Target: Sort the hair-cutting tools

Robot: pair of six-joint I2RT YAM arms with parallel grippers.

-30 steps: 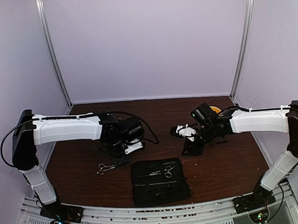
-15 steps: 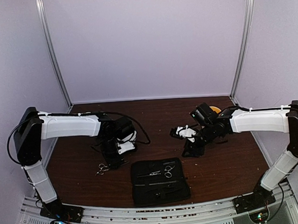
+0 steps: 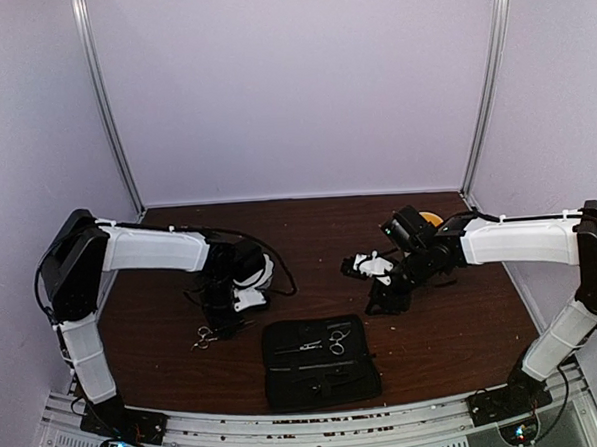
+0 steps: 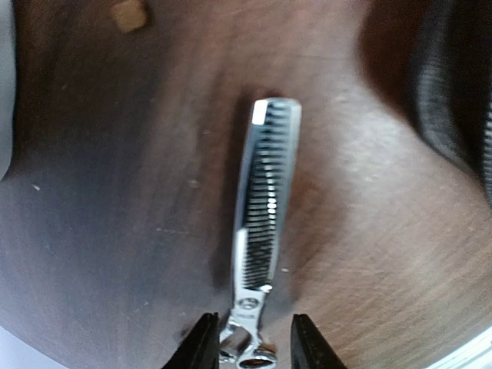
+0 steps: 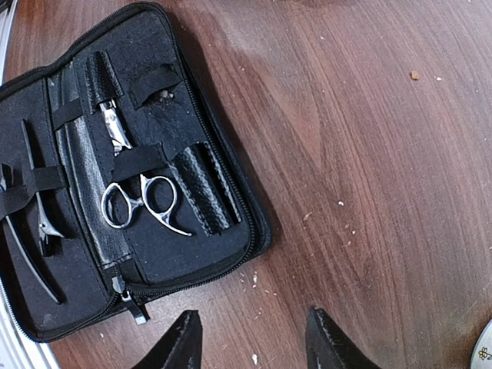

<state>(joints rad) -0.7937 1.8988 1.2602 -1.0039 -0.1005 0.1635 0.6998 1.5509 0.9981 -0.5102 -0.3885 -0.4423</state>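
A pair of silver thinning scissors (image 4: 265, 223) with a toothed blade lies flat on the brown table, seen in the top view (image 3: 206, 336) to the left of the case. My left gripper (image 4: 252, 346) is open and low over them, its jaws on either side of the pivot and ring handles. The open black case (image 3: 319, 361) holds a second pair of silver scissors (image 5: 138, 204) under straps and thin dark hair clips (image 5: 31, 231) at its near side. My right gripper (image 5: 250, 338) is open and empty over bare table just right of the case.
The case's edge shows dark at the right of the left wrist view (image 4: 453, 92). A small yellow object (image 3: 430, 218) sits behind the right arm. A white rim (image 5: 484, 350) shows at the right wrist view's lower right corner. Crumbs dot the wood.
My left arm has drawn back and swung its gripper toward the near left, down over the loose scissors. The right arm has barely moved.
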